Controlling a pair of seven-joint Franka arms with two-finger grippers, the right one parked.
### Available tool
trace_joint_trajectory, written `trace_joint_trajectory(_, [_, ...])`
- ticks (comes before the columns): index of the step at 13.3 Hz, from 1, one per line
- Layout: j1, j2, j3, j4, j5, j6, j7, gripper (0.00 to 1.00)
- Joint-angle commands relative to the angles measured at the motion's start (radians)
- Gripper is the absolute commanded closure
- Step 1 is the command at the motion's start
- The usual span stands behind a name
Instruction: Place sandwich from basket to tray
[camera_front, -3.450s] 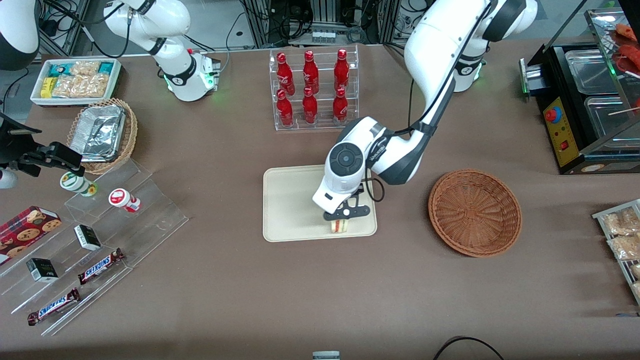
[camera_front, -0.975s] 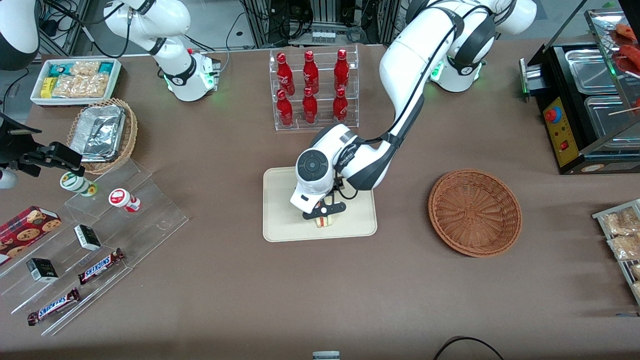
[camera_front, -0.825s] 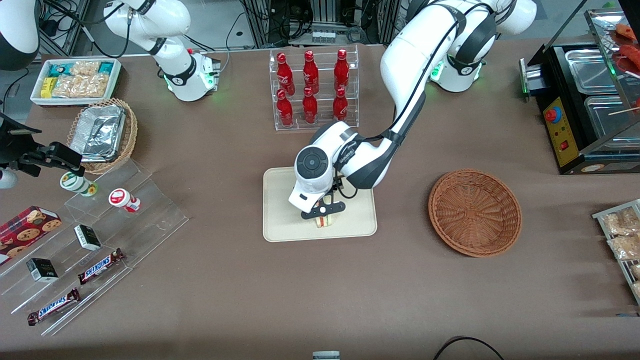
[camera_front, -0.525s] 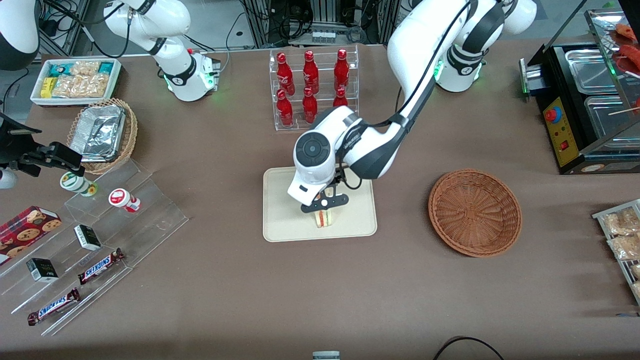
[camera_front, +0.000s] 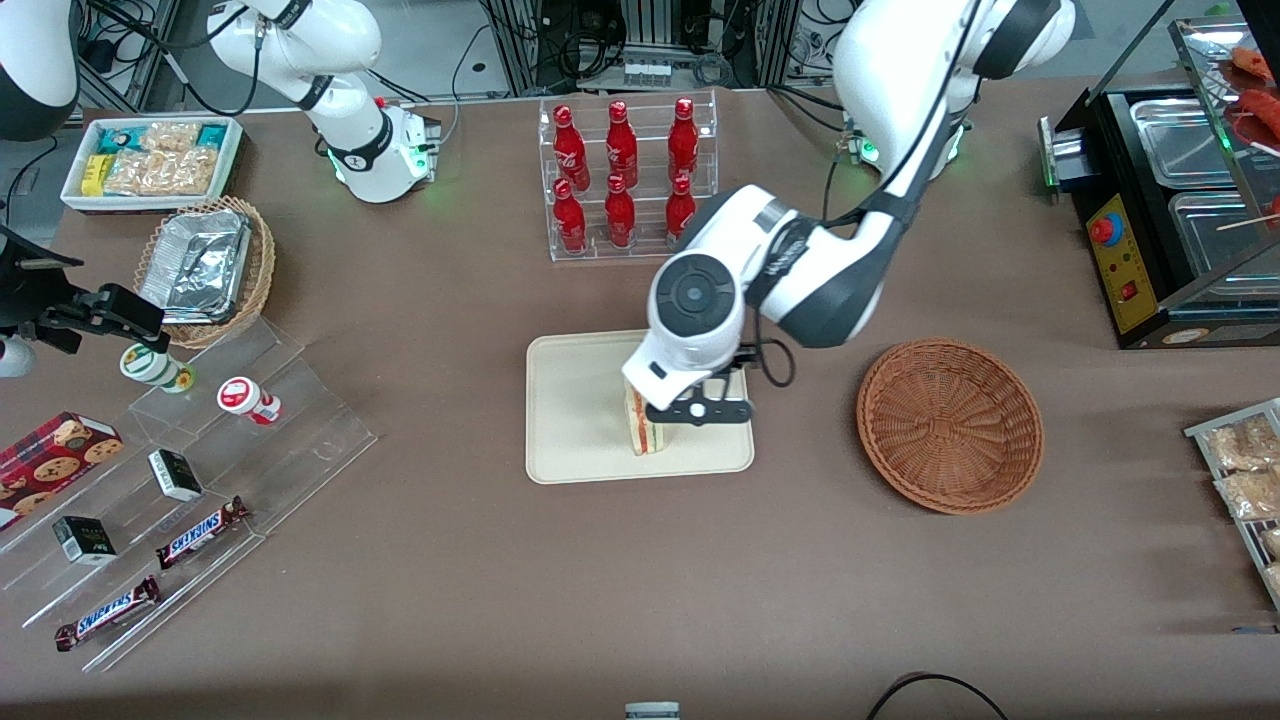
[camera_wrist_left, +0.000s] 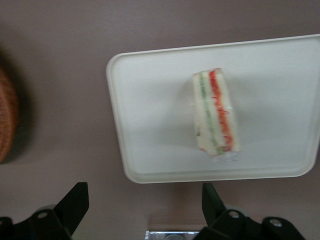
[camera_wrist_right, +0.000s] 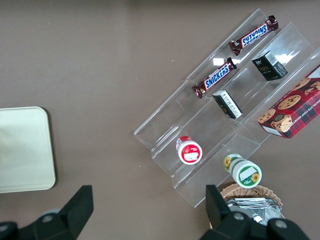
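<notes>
The sandwich stands on its edge on the tray, near the tray's middle. The gripper hangs above the tray, fingers spread wide, holding nothing. The basket sits beside the tray on the desk.

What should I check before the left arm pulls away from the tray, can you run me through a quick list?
1. Sandwich on the tray: ok, it lies inside the rim.
2. Gripper released: ok, open and empty, raised above the tray's edge.
3. Sandwich clear of the fingers: ok, apart from them.
4. Basket emptied: ok, nothing left inside.
5. Sandwich settled: ok, resting on its side, filling stripes showing.
</notes>
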Motion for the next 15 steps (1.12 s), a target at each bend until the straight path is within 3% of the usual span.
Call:
trace_joint_trajectory(1, [0.077, -0.076, 0.010, -0.029, 0.004, -0.099, 0.048, 0.00])
trace_joint_trajectory(8, [0.309, -0.286, 0.010, -0.251, -0.013, -0.103, 0.381, 0.00])
trace_joint_trajectory(13, [0.430, -0.384, 0.012, -0.348, -0.003, -0.105, 0.500, 0.00])
trace_joint_trajectory(15, [0.514, -0.467, -0.031, -0.432, -0.003, -0.097, 0.551, 0.00])
